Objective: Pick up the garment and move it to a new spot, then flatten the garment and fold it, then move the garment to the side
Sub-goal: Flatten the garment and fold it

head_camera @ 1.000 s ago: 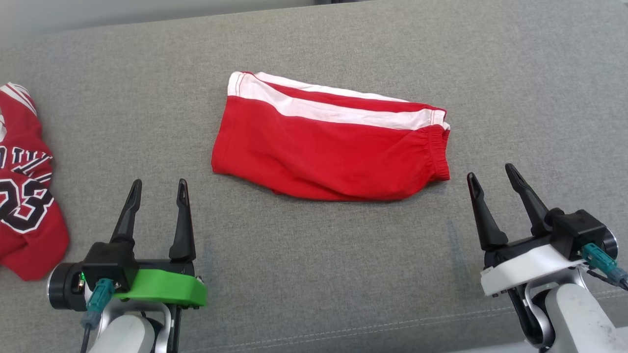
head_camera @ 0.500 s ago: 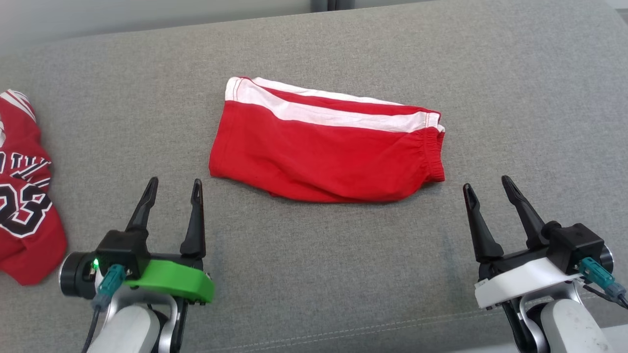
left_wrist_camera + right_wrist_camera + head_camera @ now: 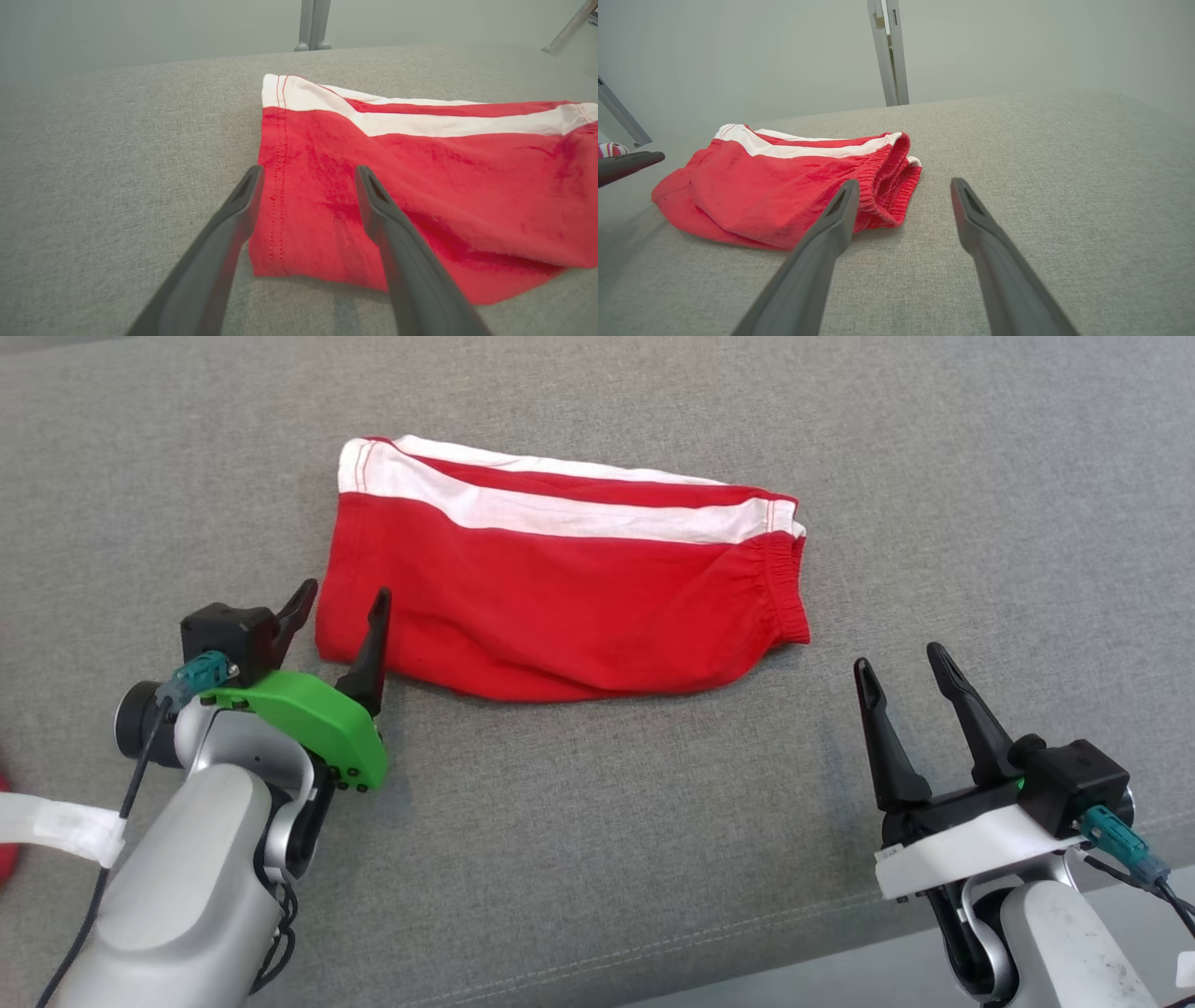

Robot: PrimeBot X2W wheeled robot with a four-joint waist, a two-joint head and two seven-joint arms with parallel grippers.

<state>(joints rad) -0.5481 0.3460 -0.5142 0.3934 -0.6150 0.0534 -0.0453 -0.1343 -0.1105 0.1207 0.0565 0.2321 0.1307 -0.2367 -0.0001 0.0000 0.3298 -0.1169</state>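
Hovering spread, the left gripper (image 3: 344, 591) frames the near hem corner of the red shorts (image 3: 560, 607).

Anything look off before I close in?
Nothing stands out. The red shorts lie folded on the grey cushion, lightly rumpled along the near edge. Left claw open at the hem corner; right claw open, clear of the waistband.

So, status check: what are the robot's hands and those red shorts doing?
Left hand open, astride the red shorts' left hem corner, nothing gripped. Right hand open, short of the waistband. Shorts lying on grey cushion. Nothing in the way.
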